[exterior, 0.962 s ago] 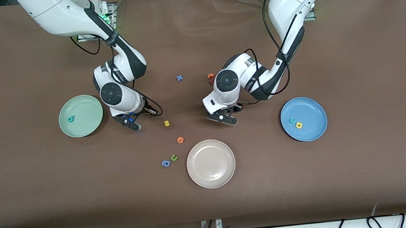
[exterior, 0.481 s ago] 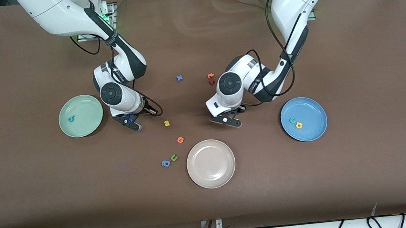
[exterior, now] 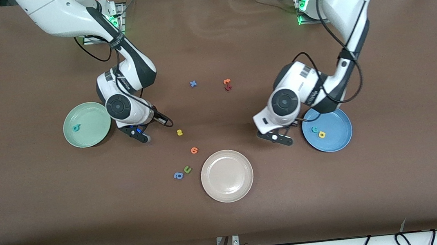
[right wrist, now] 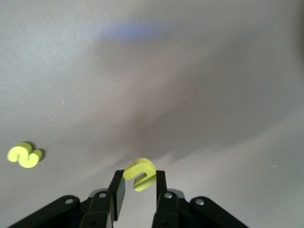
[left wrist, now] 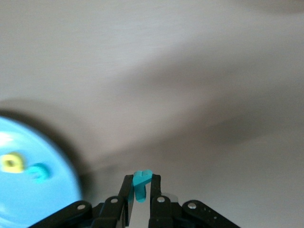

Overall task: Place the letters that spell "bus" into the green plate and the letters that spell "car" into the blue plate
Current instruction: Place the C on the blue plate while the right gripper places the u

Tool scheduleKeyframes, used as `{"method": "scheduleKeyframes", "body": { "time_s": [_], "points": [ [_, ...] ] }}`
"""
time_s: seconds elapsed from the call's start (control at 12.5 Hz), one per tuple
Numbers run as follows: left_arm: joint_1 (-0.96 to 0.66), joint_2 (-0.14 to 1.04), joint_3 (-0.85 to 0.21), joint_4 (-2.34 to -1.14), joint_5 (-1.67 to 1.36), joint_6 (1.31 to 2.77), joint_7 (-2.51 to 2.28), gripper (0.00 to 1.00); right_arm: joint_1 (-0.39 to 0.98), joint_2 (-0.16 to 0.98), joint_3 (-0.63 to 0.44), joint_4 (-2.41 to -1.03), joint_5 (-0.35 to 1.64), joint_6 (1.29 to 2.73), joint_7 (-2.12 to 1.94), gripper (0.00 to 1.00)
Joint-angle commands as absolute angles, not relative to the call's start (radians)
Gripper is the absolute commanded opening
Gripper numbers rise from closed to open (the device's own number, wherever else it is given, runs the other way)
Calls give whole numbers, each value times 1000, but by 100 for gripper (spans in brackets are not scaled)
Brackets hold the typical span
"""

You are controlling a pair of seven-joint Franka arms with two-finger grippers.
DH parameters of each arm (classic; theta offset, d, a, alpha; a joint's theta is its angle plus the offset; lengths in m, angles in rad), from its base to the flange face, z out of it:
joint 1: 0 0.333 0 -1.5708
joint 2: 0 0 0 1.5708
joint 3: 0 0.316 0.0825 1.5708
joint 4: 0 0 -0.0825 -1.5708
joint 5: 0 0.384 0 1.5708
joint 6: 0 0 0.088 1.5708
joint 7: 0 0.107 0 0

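**Operator:** Across the middle of the front frame I have the three plates first: the green plate (exterior: 87,124) at centre left, the beige plate (exterior: 227,175) low in the centre, the blue plate (exterior: 327,127) at centre right.

**Spotter:** And the arms?

**Operator:** My left gripper (exterior: 274,137) hangs over bare table just beside the blue plate's rim, pinching the teal "r" (left wrist: 141,181) between its fingers. My right gripper (exterior: 135,133) sits beside the green plate, pinching the yellow "u" (right wrist: 140,173).

**Spotter:** What is in the plates?

**Operator:** The teal "b" (exterior: 76,128) lies in the green one; the teal "c" (exterior: 314,129) and yellow "a" (exterior: 322,134) lie touching in the blue one. The yellow "s" (exterior: 179,132) is on the table, right of the right gripper in frame.

**Spotter:** How do I do this step well?

**Operator:** I judge the "r" needs carrying well over the rim, toward bare blue clear of the two letters there, then lowering before I release, so it does not bounce out. Same for the "u" over green.
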State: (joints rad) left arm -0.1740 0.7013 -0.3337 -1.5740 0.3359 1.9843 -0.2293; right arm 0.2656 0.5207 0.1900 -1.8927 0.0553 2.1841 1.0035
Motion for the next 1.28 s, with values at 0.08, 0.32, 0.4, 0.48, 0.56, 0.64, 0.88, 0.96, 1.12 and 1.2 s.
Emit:
{"method": "scheduleKeyframes", "body": {
  "time_s": [0.08,0.32,0.4,0.48,0.56,0.64,0.88,0.96,1.12,1.2],
  "points": [
    [-85,687,-339,-1604,430,1928,-93,10,262,456,73,-1848,51,1996,823,9],
    [4,672,-344,-1611,430,1901,50,12,261,422,-61,-1862,54,1901,573,9],
    [49,672,-345,-1617,422,1901,142,24,261,419,-105,-1877,55,1888,489,9],
    [95,672,-351,-1620,416,1901,222,50,259,419,-154,-1900,58,1894,394,10],
    [121,670,-360,-1626,402,1901,268,93,259,420,-193,-1925,64,1907,314,10],
    [135,663,-365,-1626,384,1891,296,100,258,423,-224,-1946,66,1933,252,10],
    [127,634,-397,-1612,351,1850,287,100,250,431,-281,-2032,69,2046,115,11],
    [130,605,-411,-1609,324,1821,284,100,239,440,-281,-2034,69,2051,109,12],
    [130,527,-411,-1603,229,1758,282,100,238,445,-279,-2034,69,2054,107,26],
    [130,484,-411,-1601,201,1738,278,100,238,445,-279,-2034,71,2052,107,44]
  ]
}}
